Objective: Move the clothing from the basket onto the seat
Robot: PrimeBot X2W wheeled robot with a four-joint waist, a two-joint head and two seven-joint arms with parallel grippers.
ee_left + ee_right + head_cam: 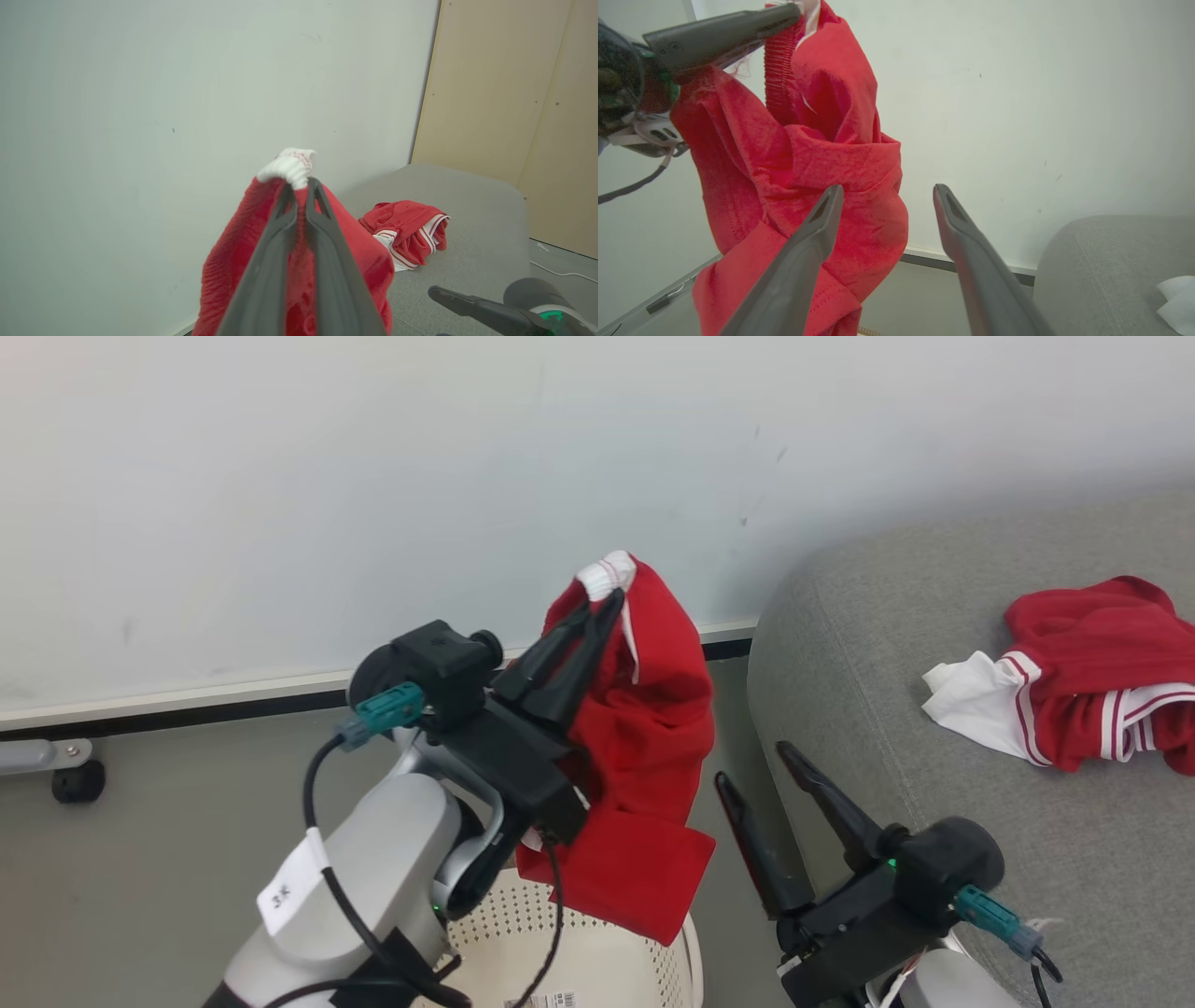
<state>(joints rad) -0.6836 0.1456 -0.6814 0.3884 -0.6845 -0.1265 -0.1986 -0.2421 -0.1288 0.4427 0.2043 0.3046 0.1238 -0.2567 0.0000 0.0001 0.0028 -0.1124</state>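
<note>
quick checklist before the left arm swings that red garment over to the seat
1. Grip: left gripper is shut on the red garment at its white-edged band. Ok.
2. Clear of the basket: the garment's lower hem hangs about level with the rim in the head view. Cannot tell.
3. Right gripper: open, holding nothing, apart from the hanging cloth. Ok.
4. Landing room: the seat has bare grey cushion on the near side of the striped garment. Ok.
5. First piece delivered: the striped garment lies on the seat. Ok.
6. Basket emptied: arm and cloth hide most of it. Cannot tell.
</note>
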